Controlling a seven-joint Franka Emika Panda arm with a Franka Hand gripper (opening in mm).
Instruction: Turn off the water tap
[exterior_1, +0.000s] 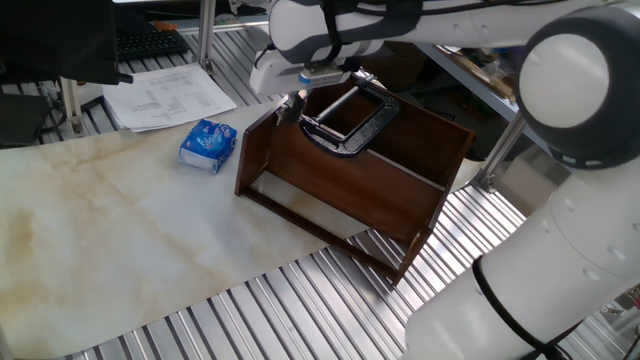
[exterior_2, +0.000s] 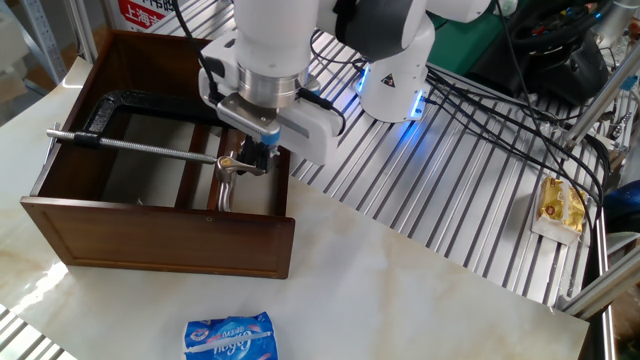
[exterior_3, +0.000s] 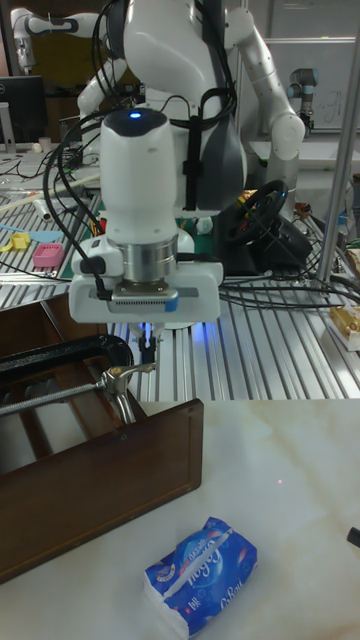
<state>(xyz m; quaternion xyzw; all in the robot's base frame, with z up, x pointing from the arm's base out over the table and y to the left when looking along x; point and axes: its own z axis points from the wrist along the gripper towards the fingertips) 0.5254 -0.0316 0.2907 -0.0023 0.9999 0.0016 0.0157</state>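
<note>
The hand (exterior_3: 148, 345), fingers nearly together, touches the water tap (exterior_2: 232, 165) lever; packet (exterior_2: 228, 335) writing unreadable.

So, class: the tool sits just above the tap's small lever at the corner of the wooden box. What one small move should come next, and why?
Probably a short push sideways on the lever. The tool hangs right at the lever, which juts out level from the tap clamped on the box, so only the turn seems left. Whether the fingers already touch it, I cannot tell.
</note>
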